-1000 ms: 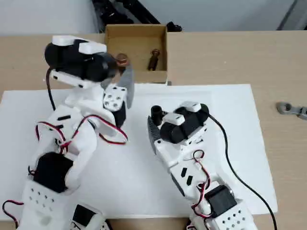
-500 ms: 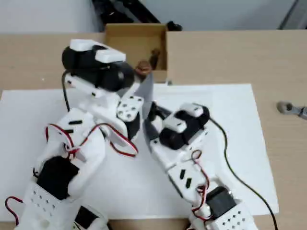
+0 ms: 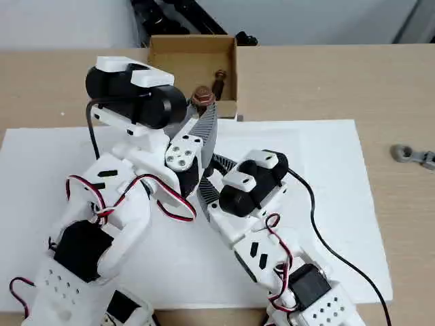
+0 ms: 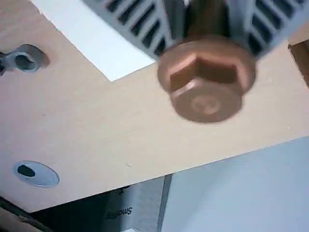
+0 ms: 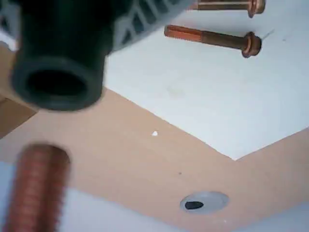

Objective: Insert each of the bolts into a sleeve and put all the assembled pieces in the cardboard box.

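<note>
My left gripper point(image 3: 202, 114) is shut on a copper bolt point(image 3: 202, 96), head up, just in front of the cardboard box point(image 3: 160, 61). In the left wrist view the bolt's hex head point(image 4: 205, 79) sticks out between the grey fingers point(image 4: 135, 29). My right gripper point(image 3: 212, 180) sits directly under the left one, shut on a black sleeve point(image 5: 55, 82). The bolt's threaded end point(image 5: 36, 188) hangs near the sleeve's open mouth without touching it. An assembled piece point(image 3: 219, 83) lies in the box. Two loose bolts point(image 5: 212, 38) point(image 5: 227, 6) rest on the white sheet point(image 5: 193, 92).
The white sheet point(image 3: 326, 176) covers the table's middle. A small metal part point(image 3: 411, 155) lies on the bare wood at the far right, also seen at the left wrist point(image 4: 21, 58). A round cable hole point(image 5: 200, 203) is set in the tabletop.
My left arm has moved slightly right with the bolt, towards the right gripper. The right gripper has shifted left and tilted towards it with the sleeve.
</note>
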### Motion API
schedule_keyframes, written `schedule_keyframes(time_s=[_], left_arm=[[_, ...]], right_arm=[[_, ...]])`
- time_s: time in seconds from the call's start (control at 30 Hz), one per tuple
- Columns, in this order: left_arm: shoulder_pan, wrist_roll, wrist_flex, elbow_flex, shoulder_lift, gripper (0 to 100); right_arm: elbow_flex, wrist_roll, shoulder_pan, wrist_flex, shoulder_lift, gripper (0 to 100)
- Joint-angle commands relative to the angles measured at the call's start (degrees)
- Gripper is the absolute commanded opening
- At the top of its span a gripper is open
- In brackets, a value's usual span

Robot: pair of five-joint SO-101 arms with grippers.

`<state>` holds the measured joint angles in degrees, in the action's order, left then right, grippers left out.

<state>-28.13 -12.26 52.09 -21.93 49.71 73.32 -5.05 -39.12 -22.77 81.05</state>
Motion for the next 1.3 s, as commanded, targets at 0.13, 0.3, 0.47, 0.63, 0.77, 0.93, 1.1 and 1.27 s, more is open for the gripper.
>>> schedule_keyframes(time_s=[0.13,0.3,0.47,0.63,0.77,0.93,1.1,1.27], left_arm=[[-0.4,-2.5,-0.3,-2.6,0.8,0],[0.0,-2.6,-0.3,-4.5,0.9,0],[0.0,-2.6,-0.4,-6.5,0.9,0],[0.0,-2.7,-0.1,-9.6,1.2,0],[0.0,-3.0,0.0,-11.7,1.2,0],[0.0,-3.0,1.9,-11.6,1.2,0],[-0.1,-3.1,3.6,-11.5,1.2,1],[0.0,-3.1,5.8,-10.9,1.2,6]], right_arm=[[-0.6,0.6,-0.5,1.3,0.0,0.2],[-0.6,0.6,-0.5,1.3,0.0,0.2],[-0.6,0.6,-0.5,1.2,0.0,0.2],[-0.6,0.6,-0.5,1.0,0.1,0.2],[-0.6,0.6,-0.5,1.0,0.2,0.2],[-1.6,0.6,-0.5,0.8,0.0,0.2],[-3.2,0.6,-0.4,0.8,-0.2,0.2],[-3.2,0.6,-0.4,0.7,-0.2,0.2]])
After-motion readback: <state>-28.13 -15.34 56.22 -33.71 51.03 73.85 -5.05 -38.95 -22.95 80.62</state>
